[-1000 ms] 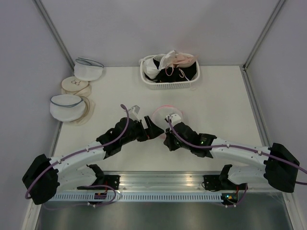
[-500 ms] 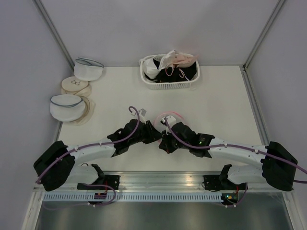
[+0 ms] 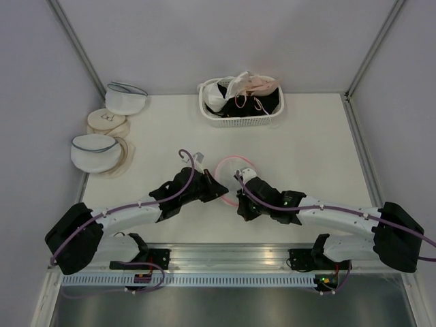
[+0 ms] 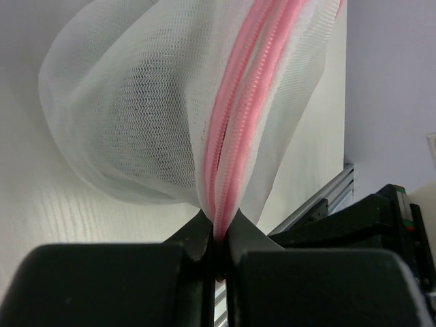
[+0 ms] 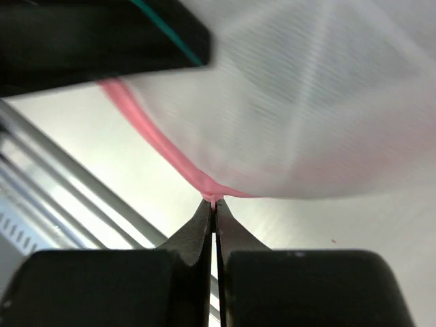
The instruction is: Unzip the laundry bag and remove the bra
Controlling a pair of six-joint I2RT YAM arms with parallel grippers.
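Observation:
The laundry bag [image 3: 232, 169] is a round white mesh bag with a pink zipper rim, between both arms near the table's front. In the left wrist view the bag [image 4: 136, 122] stands on edge and my left gripper [image 4: 218, 235] is shut on its pink zipper trim [image 4: 235, 136]. From above, the left gripper [image 3: 221, 193] meets the bag's near-left rim. My right gripper [image 5: 214, 203] is shut on a small pink tab at the rim of the bag [image 5: 306, 102]. From above, the right gripper [image 3: 238, 202] sits at the near rim. The bra is hidden; nothing dark shows through the mesh.
A white basket [image 3: 242, 122] of black, white and pale pink garments stands at the back. Two white mesh bags with blue-grey trim [image 3: 126, 99] [image 3: 94, 151] and beige round pads [image 3: 107, 122] lie at the left. A metal rail [image 3: 225, 255] runs along the near edge.
My left gripper, open a second ago, moved in to the bag and shut on its pink rim. The right gripper stayed shut on the tab and shifted slightly.

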